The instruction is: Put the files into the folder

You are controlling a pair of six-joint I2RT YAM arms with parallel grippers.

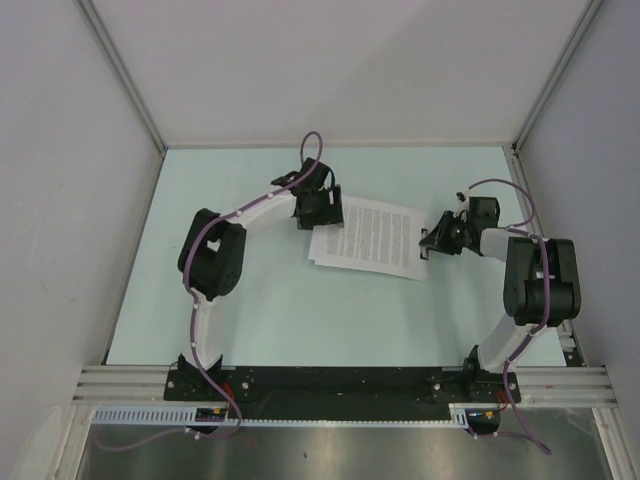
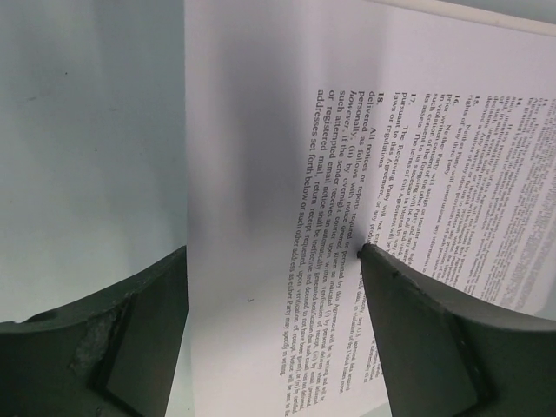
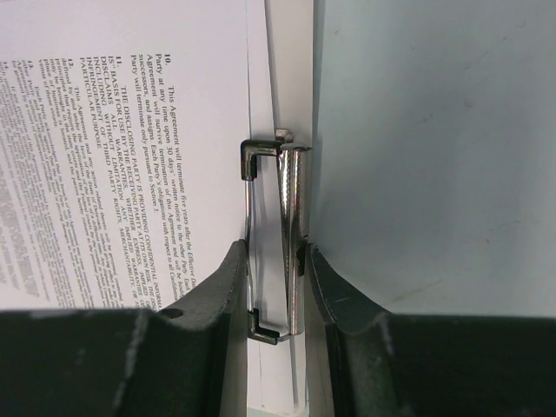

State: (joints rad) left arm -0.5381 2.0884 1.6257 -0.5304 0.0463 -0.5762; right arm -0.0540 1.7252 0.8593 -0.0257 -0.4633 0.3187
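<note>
The files (image 1: 365,238) lie as a slightly fanned stack of text-printed sheets mid-table. My left gripper (image 1: 318,208) is at their left edge, open. In the left wrist view its fingers (image 2: 417,330) stand wide apart over the top sheet (image 2: 287,174), which lies flat between them. My right gripper (image 1: 435,240) is at the stack's right edge. It is shut on the metal clip (image 3: 291,217), squeezing its two levers together. A bare white strip of the folder (image 3: 287,78) shows beside the printed sheet (image 3: 113,130), whose edge reaches the clip's left lever.
The pale green table (image 1: 250,320) is boxed in by white walls on the left, back and right. An aluminium rail (image 1: 340,385) carrying both arm bases runs along the near edge.
</note>
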